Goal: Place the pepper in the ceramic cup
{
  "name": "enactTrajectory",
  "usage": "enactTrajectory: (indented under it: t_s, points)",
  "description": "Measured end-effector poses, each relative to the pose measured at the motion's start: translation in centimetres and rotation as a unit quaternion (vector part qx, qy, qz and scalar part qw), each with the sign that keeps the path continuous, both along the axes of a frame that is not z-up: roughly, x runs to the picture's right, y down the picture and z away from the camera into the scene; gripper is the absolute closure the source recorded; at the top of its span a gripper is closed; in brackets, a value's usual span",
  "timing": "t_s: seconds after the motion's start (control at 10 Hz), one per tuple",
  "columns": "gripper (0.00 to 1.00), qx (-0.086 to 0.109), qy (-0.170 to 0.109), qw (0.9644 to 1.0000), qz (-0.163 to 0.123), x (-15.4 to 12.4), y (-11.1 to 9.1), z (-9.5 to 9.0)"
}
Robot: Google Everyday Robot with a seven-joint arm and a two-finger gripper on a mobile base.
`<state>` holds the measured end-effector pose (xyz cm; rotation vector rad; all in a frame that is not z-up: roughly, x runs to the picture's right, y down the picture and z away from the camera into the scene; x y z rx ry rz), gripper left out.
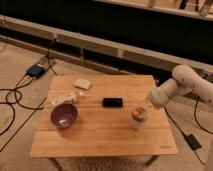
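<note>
The white ceramic cup (139, 120) stands on the right part of the wooden table (100, 137). The orange-red pepper (136, 113) shows at the cup's mouth, inside the rim. My gripper (143, 105) hangs just above and slightly right of the cup, at the end of the white arm that reaches in from the right edge. I cannot tell whether it still touches the pepper.
A purple bowl (64, 115) sits at the table's left. A black rectangular block (112, 102) lies in the middle, with a pale packet (65, 97) and a white flat item (82, 83) behind. Cables and a power box (37, 70) lie on the floor to the left.
</note>
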<state>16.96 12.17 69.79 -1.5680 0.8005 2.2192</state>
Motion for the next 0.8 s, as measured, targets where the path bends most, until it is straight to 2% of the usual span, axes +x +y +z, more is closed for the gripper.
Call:
enactTrajectory:
  t_s: [0.2, 0.6, 0.8]
  points:
    - [0.57, 0.0, -0.001, 1.0, 0.006, 0.15, -0.1, 0.18]
    - [0.21, -0.008, -0.002, 0.9997, 0.021, 0.3, 0.47, -0.11]
    - [0.2, -0.011, -0.004, 0.9995, 0.029, 0.24, 0.67, -0.16]
